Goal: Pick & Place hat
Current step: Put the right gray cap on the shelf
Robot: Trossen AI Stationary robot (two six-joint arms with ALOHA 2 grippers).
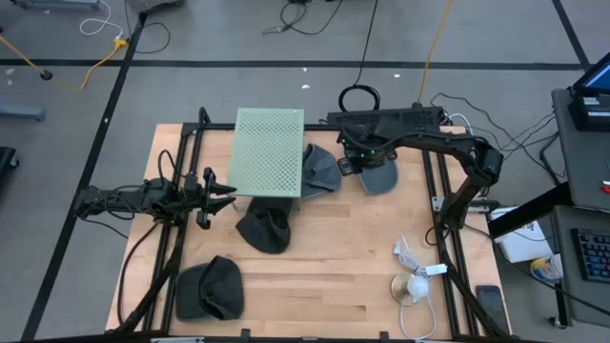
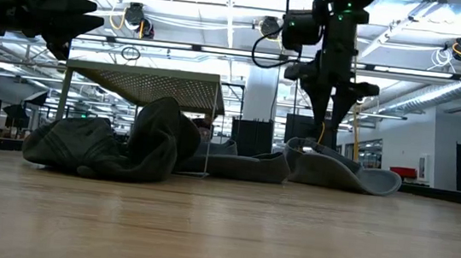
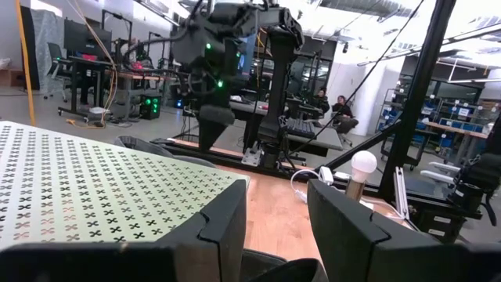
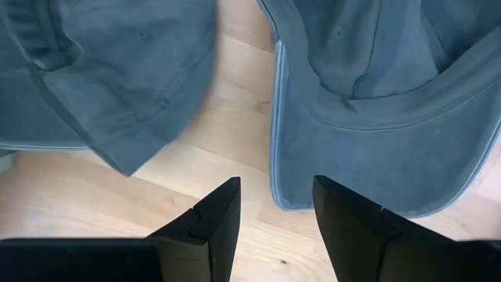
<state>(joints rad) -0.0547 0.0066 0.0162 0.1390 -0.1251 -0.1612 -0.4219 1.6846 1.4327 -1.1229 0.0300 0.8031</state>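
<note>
1. The wooden counter holds four dark grey caps and a pale green rack with many small holes.
2. The rack stands on thin legs near the far edge of the counter, a bit left of the middle.
3. One cap lies just beside the right side of the rack.
4. A second cap lies right of that one, near the far edge, with bare wood between them.
5. The right hand hangs above that bare wood, pointing down. Its two fingers are partly open, and they hold nothing.
6. A third cap lies crumpled just in front of the rack.
7. A fourth cap lies near the front left corner.
8. The left hand is up in the air at the left side of the rack. Its fingers are partly open and empty.
9. A white bulb with a cord lies near the front right corner.
</note>
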